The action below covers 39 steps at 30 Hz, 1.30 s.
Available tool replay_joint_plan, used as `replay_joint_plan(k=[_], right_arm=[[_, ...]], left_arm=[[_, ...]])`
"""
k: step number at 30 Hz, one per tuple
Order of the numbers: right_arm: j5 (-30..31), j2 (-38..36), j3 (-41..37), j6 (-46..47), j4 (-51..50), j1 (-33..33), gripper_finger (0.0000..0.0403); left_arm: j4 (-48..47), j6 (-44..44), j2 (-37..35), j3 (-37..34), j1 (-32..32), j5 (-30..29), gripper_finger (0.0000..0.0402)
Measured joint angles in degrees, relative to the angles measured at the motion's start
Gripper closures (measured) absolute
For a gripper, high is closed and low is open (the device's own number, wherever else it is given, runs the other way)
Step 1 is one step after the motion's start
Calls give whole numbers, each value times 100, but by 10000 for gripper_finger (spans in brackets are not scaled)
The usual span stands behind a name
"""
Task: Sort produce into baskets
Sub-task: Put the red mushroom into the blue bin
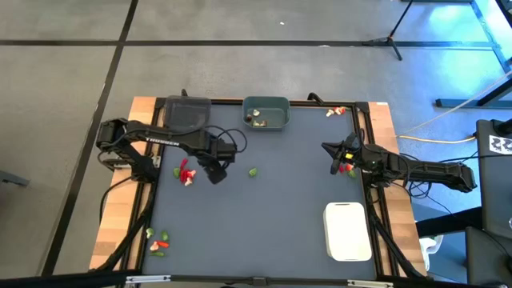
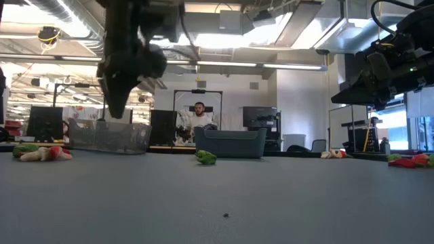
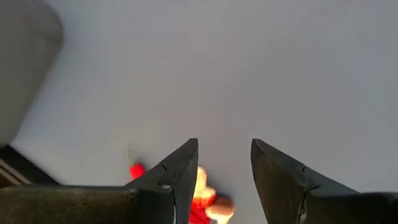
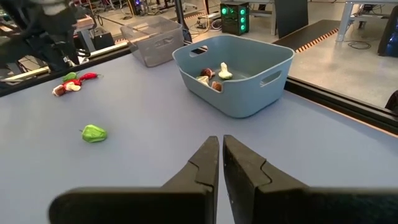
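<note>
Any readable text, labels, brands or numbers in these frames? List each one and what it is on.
None can be read.
White lettering runs along the left arm in the high view: too small to read.
A black-and-white square marker sits on the dark stand at the right edge: a pattern, no legible characters.
The teal bin, clear bin and white tray show no labels.

2 dark arms, black cables; each gripper (image 3: 224, 180) has 2 dark wedge-shaped fingers (image 4: 202, 165).
</note>
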Motion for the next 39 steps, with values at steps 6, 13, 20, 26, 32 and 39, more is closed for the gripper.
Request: replay_joint_plan(k=[6, 13, 20, 26, 32, 39], right_arm=[[-1, -1, 0, 0, -12, 0, 377], [0, -13, 0, 0, -13, 0, 377], [0, -274, 0, 0, -12, 0, 377], [-1, -274, 0, 0, -14, 0, 377], [-1, -272, 0, 0, -14, 0, 377], [-1, -269, 0, 0, -14, 0, 377]], left_arm=[[-47, -312, 0, -581, -97, 374, 258], [-165, -438, 0, -900, -248, 844, 258], [-584, -735, 0, -902, -457, 875, 258], [-574, -776, 0, -903, -569, 873, 258], [-574, -644, 0, -902, -571, 715, 258], [-573, -675, 0, -902, -571, 714, 258]])
